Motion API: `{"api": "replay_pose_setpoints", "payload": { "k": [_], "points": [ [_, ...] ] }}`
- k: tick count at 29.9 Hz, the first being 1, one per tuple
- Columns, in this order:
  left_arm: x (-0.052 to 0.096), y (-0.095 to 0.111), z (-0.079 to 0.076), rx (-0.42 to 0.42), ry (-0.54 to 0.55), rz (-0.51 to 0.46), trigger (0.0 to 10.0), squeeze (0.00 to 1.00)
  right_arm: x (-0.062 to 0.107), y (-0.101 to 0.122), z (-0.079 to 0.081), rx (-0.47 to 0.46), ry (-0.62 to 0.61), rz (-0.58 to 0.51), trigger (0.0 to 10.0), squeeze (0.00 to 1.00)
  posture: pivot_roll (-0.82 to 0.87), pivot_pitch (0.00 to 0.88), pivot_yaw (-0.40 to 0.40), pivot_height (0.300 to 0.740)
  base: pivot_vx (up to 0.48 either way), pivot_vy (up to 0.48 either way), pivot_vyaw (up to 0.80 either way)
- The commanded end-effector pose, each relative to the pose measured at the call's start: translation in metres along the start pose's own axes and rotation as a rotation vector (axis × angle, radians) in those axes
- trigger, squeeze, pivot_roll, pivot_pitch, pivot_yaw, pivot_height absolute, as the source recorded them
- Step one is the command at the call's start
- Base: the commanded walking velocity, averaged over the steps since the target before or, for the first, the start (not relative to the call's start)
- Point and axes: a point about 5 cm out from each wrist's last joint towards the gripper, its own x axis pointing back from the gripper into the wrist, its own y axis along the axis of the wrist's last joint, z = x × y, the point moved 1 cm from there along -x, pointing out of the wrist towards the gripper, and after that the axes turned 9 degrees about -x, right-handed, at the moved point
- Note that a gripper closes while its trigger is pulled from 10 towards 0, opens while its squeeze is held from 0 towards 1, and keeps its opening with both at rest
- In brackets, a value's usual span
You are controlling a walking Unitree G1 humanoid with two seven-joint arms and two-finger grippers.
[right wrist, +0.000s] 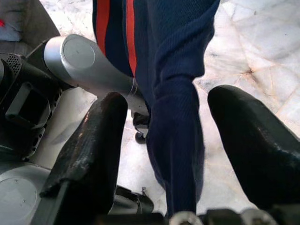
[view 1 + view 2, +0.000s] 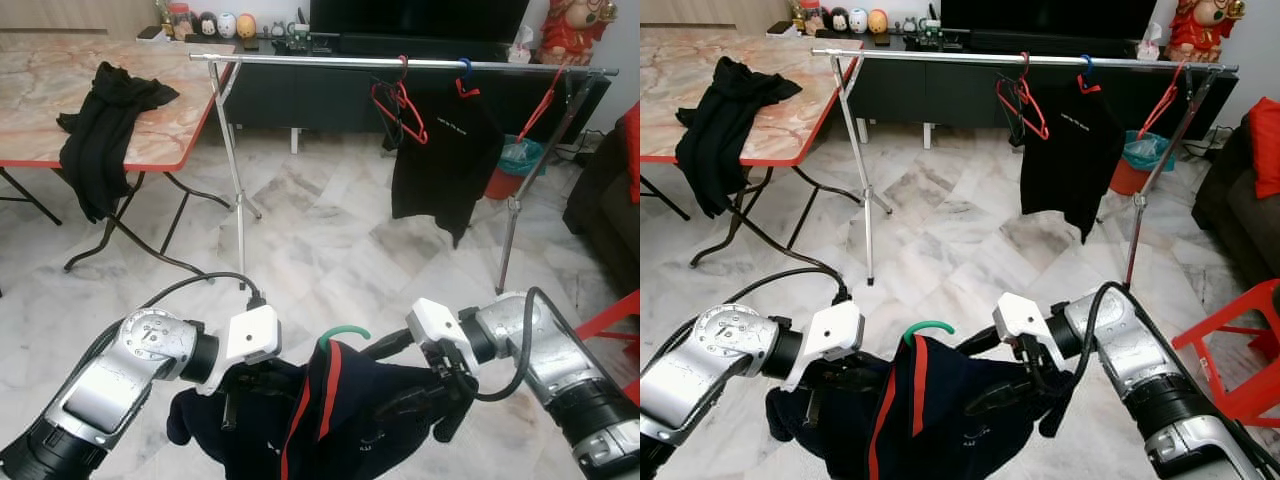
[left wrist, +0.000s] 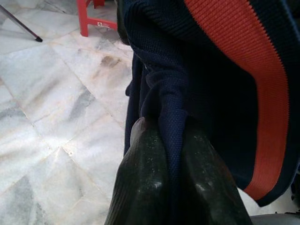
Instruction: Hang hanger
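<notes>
Navy knit with a red stripe, the garment (image 2: 330,420) hangs low between the two arms, draped over a hanger whose green hook (image 2: 343,335) pokes up from the collar. It is carried well short of the clothes rail (image 2: 400,63), apparently so the hook stays free and upright for the rail.

The left gripper (image 3: 171,187) is pinched together on a fold of the knit, the cloth squeezed between its two black fingers; that seems to keep the garment's left side from sliding off. The right gripper (image 1: 187,145) has its fingers spread apart with a sleeve or hem of the knit hanging loose between them, so it clamps nothing in the wrist view. In the head views it sits at the garment's right side, probably steadying the hanger's shoulder, though the cloth hides any contact.

On the rail beyond, two empty red hangers (image 2: 400,105) and a black T-shirt (image 2: 445,150) on a blue-hooked hanger crowd the right half, leaving the left stretch bare as the likely target. Another dark garment (image 2: 105,125) is slung over the edge of the marble-topped counter (image 2: 40,90), presumably waiting its turn. A red stool (image 2: 615,325) stands close by the right arm on the marble floor (image 2: 330,250).
</notes>
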Motion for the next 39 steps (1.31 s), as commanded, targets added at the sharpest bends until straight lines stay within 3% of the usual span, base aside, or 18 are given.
{"api": "replay_pose_setpoints", "payload": {
  "k": [1,10,39],
  "points": [
    [0.0019,0.0173,0.0040,-0.056,0.002,-0.050,10.0,0.00,-0.0018,-0.0054,0.0014,-0.008,-0.002,0.015,0.0,0.00,0.05,0.000,-0.070,0.740,0.000,0.000,0.00],
    [-0.0007,0.0198,0.0031,-0.059,-0.006,-0.067,10.0,0.00,-0.0011,-0.0076,-0.0029,-0.002,-0.049,0.025,0.0,0.00,0.05,0.000,-0.076,0.740,0.000,0.000,0.00],
    [-0.0079,0.0256,0.0029,-0.066,-0.014,-0.104,10.0,0.00,-0.0069,-0.0051,0.0014,0.007,-0.005,-0.027,0.0,0.00,0.05,0.000,-0.082,0.740,0.000,0.000,0.00]
  ]
}}
